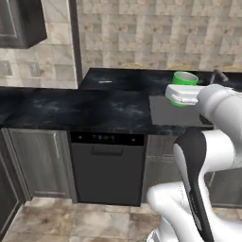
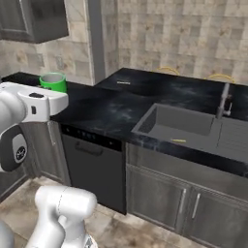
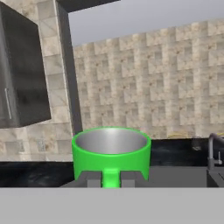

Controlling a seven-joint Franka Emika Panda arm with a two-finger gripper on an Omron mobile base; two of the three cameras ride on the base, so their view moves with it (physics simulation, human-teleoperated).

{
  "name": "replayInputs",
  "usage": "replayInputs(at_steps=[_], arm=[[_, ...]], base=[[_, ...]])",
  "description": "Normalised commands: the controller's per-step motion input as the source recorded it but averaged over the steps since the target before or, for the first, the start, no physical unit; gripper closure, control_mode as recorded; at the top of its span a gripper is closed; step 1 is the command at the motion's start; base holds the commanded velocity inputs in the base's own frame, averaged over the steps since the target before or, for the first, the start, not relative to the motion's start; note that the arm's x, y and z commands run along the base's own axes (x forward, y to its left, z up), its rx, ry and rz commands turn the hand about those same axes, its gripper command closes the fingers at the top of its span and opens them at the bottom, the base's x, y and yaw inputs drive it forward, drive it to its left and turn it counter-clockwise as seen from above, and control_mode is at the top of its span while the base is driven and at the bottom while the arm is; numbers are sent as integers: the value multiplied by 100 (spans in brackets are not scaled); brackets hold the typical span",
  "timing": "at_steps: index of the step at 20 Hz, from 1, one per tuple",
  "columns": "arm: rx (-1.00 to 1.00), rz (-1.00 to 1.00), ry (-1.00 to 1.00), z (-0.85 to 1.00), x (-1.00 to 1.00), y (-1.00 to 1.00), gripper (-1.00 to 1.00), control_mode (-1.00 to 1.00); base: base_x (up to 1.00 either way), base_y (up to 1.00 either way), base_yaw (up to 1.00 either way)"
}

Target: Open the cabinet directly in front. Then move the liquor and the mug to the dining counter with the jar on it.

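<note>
While the 2 dark finger tips press in on the handle of the mug (image 3: 111,153), the gripper (image 3: 111,178) holds that green cup right at the bottom of the hand view, rim up and its pale inside showing. From the left base view the mug (image 1: 185,79) sits just beyond the white hand, lifted above the dining counter (image 1: 94,106) and over the near corner of the grey sink (image 1: 172,113). From the right base view the mug (image 2: 53,81) peeks out behind the arm, well left of the sink (image 2: 186,123) and the faucet (image 2: 224,100), with the black marble top (image 2: 116,109) stretching between them. Below the counter edge sits a black dishwasher front (image 1: 108,168) with grey panelled doors beside it. A dark wall cabinet (image 3: 22,83) hangs at the upper left against the tiled wall (image 3: 153,78), its silver bar handle (image 3: 8,103) upright.
</note>
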Motion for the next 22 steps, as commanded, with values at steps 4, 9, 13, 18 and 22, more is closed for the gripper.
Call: replayInputs(at_steps=[4,9,13,18,22], arm=[[0,0,0,0,0,0,100,100],[0,0,0,0,0,0,100,100],[0,0,0,0,0,0,100,100],[0,0,0,0,0,0,100,100],[0,0,0,0,0,0,100,100]], base=[[19,-100,-5],[-1,-100,-14],[0,-100,-17],[17,-100,-22],[28,-100,-23]])
